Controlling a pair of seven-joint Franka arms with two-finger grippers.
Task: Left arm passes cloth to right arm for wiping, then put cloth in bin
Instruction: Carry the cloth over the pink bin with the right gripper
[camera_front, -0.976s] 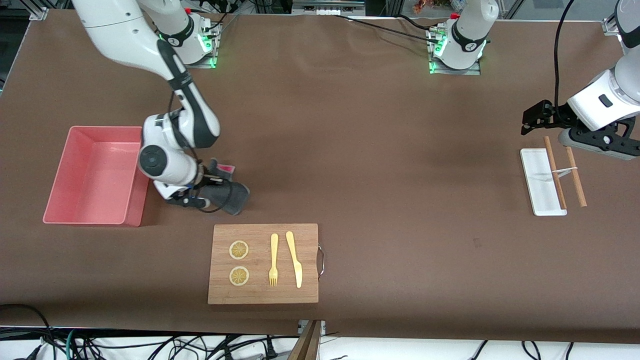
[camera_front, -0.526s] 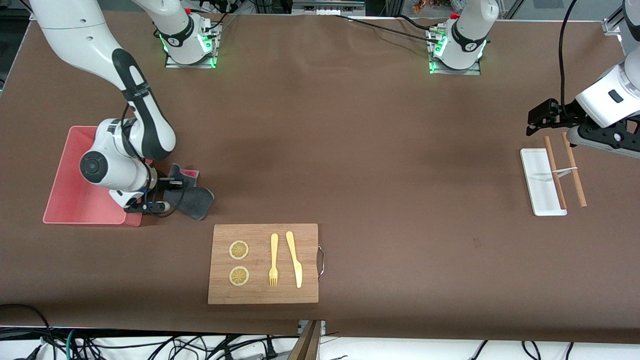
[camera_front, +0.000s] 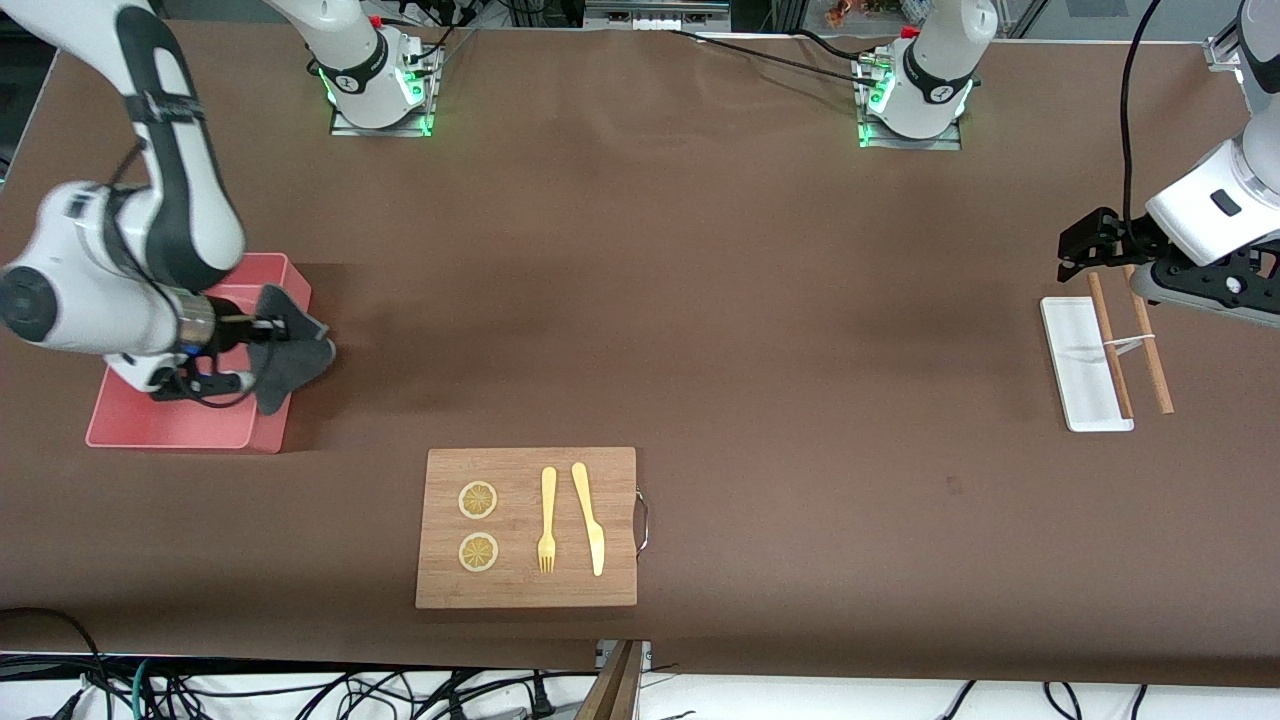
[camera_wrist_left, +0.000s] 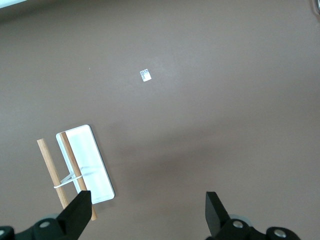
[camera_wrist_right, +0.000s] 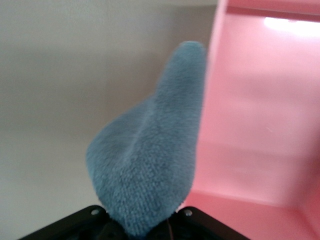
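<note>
The right claw (camera_front: 243, 350) hung clamped on the charcoal-grey cloth (camera_front: 285, 348), holding it in the air over the wall of the pink bin (camera_front: 170, 425) that faces the middle of the tabletop (camera_front: 700, 300). The cloth drooped limp from the fingers, part of it over the bin's inside and part over the brown surface beside that wall. In the right wrist view the cloth (camera_wrist_right: 150, 150) rose from between the black finger mounts, with the bin (camera_wrist_right: 260, 100) filling one side of the picture and bare tabletop the other.

The bin stood at the right arm's end of the tabletop. Nearer to the front camera and toward the middle lay a wooden board (camera_front: 527, 527) carrying two lemon slices (camera_front: 478, 499), a yellow fork (camera_front: 547, 520) and a yellow knife (camera_front: 589, 517).

At the left arm's end, the left claw (camera_front: 1085, 245) waited with its fingers apart, up over the tabletop just beside a small white tray (camera_front: 1080, 385) crossed by two wooden sticks (camera_front: 1150, 350). The left wrist view showed the two black fingertips (camera_wrist_left: 80, 212) spread wide, with the tray (camera_wrist_left: 95, 165) and sticks (camera_wrist_left: 50, 167) below them.
</note>
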